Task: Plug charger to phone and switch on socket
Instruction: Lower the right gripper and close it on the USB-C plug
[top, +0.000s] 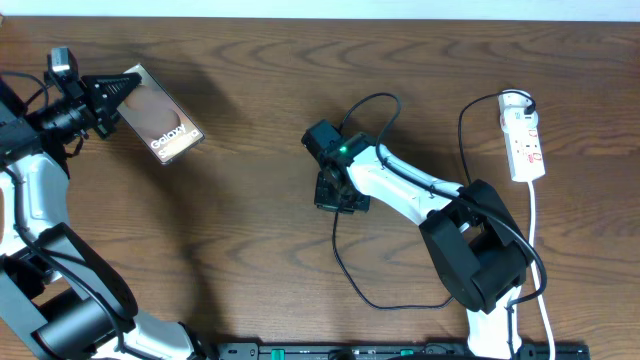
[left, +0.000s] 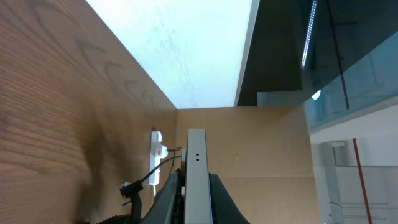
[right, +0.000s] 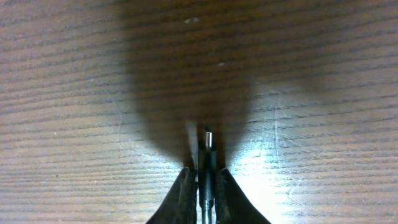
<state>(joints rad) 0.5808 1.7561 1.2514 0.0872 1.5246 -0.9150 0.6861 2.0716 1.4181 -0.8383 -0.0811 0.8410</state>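
The phone (top: 162, 129), a brown slab with white "Galaxy" text, is at the far left of the table, lifted and tilted. My left gripper (top: 122, 93) is shut on its end. In the left wrist view the phone (left: 196, 163) shows edge-on between the jaws (left: 196, 193). My right gripper (top: 338, 192) is at mid-table, pointing down and shut on the plug of the charger (right: 207, 152), whose metal tip sticks out just above the wood. The thin black cable (top: 341, 262) loops toward the front. The socket (top: 524, 138), a white power strip, lies at the far right.
The power strip's white cord (top: 537, 250) runs down the right side to the front edge. The strip also shows far off in the left wrist view (left: 157, 152). Bare wood lies between the phone and my right gripper.
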